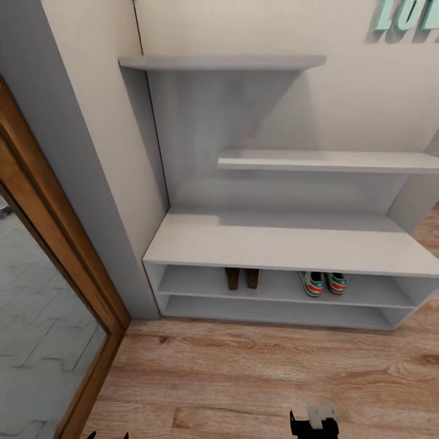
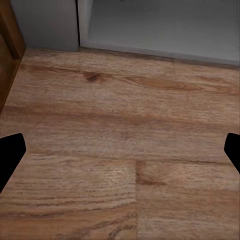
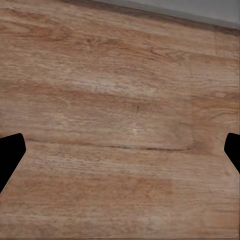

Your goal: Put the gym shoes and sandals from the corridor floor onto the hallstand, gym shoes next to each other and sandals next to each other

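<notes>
- Corridor scene, head view: cream wall at 12 o'clock, with teal raised lettering (image 1: 407, 17) cut off by the frame at 1 o'clock.
- Head view: light grey hallstand with a wide low bench, two open shelf levels below and two staggered floating shelves on a grey back panel (image 1: 286, 244) stands against that wall, centre to 3 o'clock.
- Head view: pair of dark brown-maroon sandals (image 1: 242, 278) sits side by side on the upper open shelf level under the bench, just left of centre.
- Head view: pair of white sneakers with green side stripes and red-orange patches (image 1: 323, 283) sits on the same level, at 3 o'clock from the sandals, the two shoes beside each other and apart from the sandals.
- Head view: light brown wood-grain plank floor (image 1: 244, 372) spans 6 o'clock; wood-framed glass panel (image 1: 42, 317) at 8 o'clock.
- Head view: right gripper (image 1: 314, 424) shows at the 6 o'clock edge; finger spread unreadable from here.
- Left wrist view: left gripper (image 2: 120, 150) over bare planks, black fingertips (image 2: 10, 155) at opposite frame edges, spread wide, holding nothing; grey hallstand base beyond.
- Right wrist view: right gripper fingertips (image 3: 10, 155) likewise far apart, empty, over planks.
</notes>
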`<state>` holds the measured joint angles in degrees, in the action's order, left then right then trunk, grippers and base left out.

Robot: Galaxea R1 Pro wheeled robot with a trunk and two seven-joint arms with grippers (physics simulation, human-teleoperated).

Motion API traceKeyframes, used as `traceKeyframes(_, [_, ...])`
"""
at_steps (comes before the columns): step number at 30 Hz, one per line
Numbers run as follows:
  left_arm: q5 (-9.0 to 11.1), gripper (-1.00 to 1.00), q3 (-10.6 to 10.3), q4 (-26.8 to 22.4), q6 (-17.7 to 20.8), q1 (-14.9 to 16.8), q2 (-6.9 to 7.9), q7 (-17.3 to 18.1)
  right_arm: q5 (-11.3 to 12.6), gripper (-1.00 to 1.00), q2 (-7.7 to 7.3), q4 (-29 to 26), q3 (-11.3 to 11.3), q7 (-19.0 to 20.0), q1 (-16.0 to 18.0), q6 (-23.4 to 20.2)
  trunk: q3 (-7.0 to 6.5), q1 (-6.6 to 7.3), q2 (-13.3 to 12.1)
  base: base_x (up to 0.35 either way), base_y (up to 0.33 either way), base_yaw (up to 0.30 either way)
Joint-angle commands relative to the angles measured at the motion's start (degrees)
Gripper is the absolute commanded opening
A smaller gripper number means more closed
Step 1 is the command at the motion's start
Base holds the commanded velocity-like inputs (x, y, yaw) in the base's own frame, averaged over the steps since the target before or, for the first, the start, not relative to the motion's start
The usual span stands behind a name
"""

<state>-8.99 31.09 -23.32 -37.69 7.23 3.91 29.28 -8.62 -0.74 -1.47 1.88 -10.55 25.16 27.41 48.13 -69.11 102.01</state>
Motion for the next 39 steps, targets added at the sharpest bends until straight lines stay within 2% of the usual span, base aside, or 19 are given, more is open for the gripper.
traceKeyframes(1, [-0.59,1.0,0.5,0.02,-0.28,0.06,-0.04,0.25,-0.61,1.0,0.01,0.06,0.2,-0.36,-0.1,0.1,-0.14,0.23,-0.4,0.0,0.0,0.0])
traceKeyframes(8, [-0.59,1.0,0.54,0.02,-0.28,0.06,-0.04,0.25,-0.66,1.0,0.03,0.06,0.21,-0.37,-1.69,0.06,-1.4,1.77,-3.2,0.0,0.0,0.0])
traceKeyframes(28, [-0.41,1.0,0.64,0.02,-0.22,0.06,0.32,0.25,-0.64,1.0,0.03,0.06,0.23,-0.41,-1.89,0.06,-4.99,6.16,-11.22,0.0,0.0,0.0])
traceKeyframes(39, [-0.43,1.0,0.49,-0.04,-0.36,0.06,0.3,0.25,-0.69,1.0,0.03,0.05,0.23,-0.42,-1.89,0.03,-4.99,6.16,-11.22,0.0,0.0,0.0])
